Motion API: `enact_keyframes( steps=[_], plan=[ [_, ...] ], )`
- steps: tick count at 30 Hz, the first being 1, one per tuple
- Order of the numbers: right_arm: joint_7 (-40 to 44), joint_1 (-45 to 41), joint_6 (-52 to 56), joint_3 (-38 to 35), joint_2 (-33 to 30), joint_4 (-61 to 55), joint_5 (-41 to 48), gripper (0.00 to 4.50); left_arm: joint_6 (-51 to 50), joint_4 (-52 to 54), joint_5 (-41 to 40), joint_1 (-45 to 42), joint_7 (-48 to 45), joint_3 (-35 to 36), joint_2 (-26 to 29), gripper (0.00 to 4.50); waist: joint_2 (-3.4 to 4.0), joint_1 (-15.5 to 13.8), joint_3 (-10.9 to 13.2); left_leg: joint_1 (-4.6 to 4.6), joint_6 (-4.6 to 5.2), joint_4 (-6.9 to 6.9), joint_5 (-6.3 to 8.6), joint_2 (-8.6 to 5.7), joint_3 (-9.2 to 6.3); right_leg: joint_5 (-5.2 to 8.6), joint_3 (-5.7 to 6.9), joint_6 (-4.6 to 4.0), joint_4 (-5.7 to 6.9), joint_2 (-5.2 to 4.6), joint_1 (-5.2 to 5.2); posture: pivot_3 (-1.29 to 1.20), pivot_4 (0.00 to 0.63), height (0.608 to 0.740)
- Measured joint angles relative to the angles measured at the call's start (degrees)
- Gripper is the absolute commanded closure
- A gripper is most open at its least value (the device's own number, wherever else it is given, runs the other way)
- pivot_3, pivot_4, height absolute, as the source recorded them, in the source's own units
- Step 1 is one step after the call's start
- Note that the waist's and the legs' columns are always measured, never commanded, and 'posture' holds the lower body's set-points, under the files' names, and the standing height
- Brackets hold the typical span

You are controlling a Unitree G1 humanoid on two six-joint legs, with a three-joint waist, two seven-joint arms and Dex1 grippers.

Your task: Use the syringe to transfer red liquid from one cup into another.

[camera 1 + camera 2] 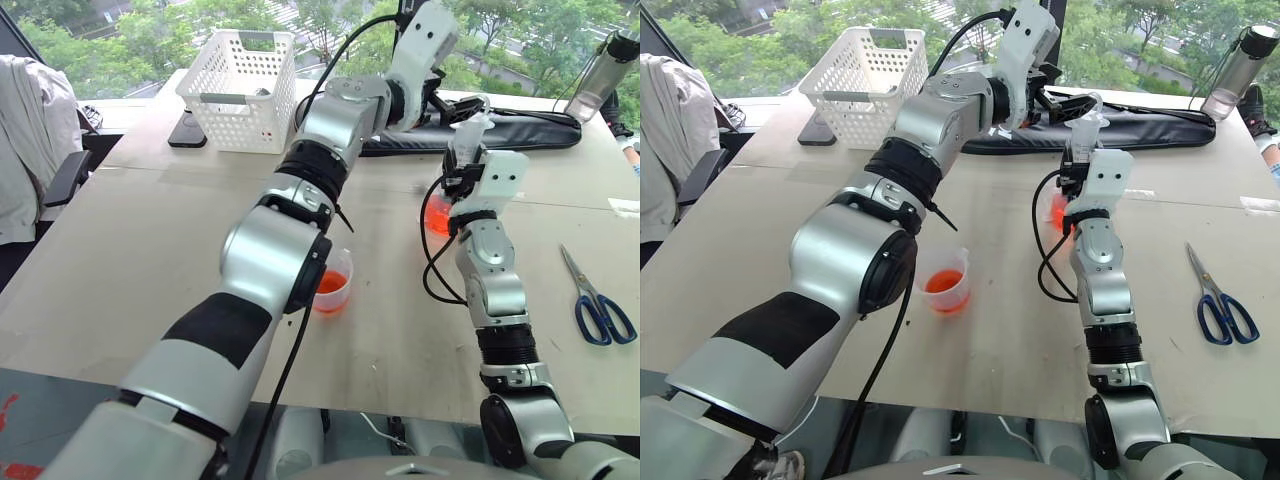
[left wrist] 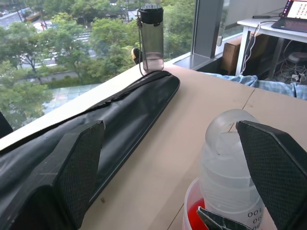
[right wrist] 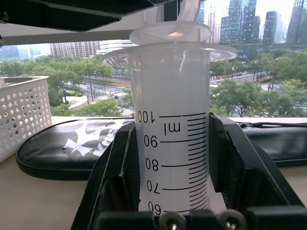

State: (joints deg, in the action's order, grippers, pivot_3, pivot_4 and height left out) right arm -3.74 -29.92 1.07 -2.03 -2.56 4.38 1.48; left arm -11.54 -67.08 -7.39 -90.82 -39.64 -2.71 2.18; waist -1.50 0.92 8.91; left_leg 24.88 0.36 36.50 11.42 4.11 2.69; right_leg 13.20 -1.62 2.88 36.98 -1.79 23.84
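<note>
The left arm hides part of the shorter cup [image 1: 333,284]. The left gripper [image 2: 177,167], level and spread wide, straddles the syringe's plunger top without touching. The right gripper [image 3: 173,163] clamps the clear, ribbed syringe [image 3: 173,143] upright over the taller cup [image 1: 437,214], at two o'clock from the shorter cup. Red liquid [image 1: 944,282] shows in both.

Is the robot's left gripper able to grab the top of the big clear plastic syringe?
Probably yes. The left gripper is open, its black fingers on either side of the clear plastic syringe top, nothing between. The right gripper holds the barrel upright over the red cup.
</note>
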Motion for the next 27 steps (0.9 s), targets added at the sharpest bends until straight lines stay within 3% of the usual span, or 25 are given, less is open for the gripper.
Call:
enact_keyframes(
  steps=[1, 2, 10, 27],
  plan=[
    [0.07, 0.08, 0.0, 0.0, 0.0, -0.11, -0.03, 2.99, 0.43, -0.03, 0.57, 0.0, 0.0, -0.01, -0.2, 0.55, 0.0, -0.02, 0.0, 0.01, 0.0, 0.0, 0.0, 0.0, 0.0, 0.0, 0.0, 0.0, 0.0, 0.0, 0.0, 0.0, 0.15, 0.724],
    [0.13, 0.11, 0.01, 0.0, 0.01, -0.18, -0.03, 2.99, 0.78, -0.04, 0.8, 0.0, 0.01, -0.02, -0.35, 0.75, 0.0, -0.04, 0.0, 0.01, 0.0, 0.0, 0.0, 0.0, 0.01, 0.0, 0.0, 0.0, -0.01, 0.0, 0.0, 0.0, 0.15, 0.724],
    [0.58, 0.14, 0.15, -0.19, 0.12, -0.56, -0.03, 2.99, 3.7, -1.11, 3.94, 0.01, -0.26, -0.14, -2.45, 4.48, 0.01, -0.07, 0.02, 0.02, 0.0, 0.0, 0.0, -0.01, 0.01, 0.0, 0.0, 0.0, -0.02, 0.0, 0.0, 0.0, 0.15, 0.724],
    [0.53, 0.2, 2.04, -0.81, 1.01, -1.78, 0.67, 2.99, 7.47, -2.99, 5.02, -0.02, -0.19, 0.55, -2.8, 4.5, 0.02, -0.06, 0.04, 0.02, 0.0, -0.01, 0.0, -0.01, 0.0, 0.0, 0.0, 0.0, -0.02, 0.0, 0.0, 0.0, 0.15, 0.724]
  ],
)
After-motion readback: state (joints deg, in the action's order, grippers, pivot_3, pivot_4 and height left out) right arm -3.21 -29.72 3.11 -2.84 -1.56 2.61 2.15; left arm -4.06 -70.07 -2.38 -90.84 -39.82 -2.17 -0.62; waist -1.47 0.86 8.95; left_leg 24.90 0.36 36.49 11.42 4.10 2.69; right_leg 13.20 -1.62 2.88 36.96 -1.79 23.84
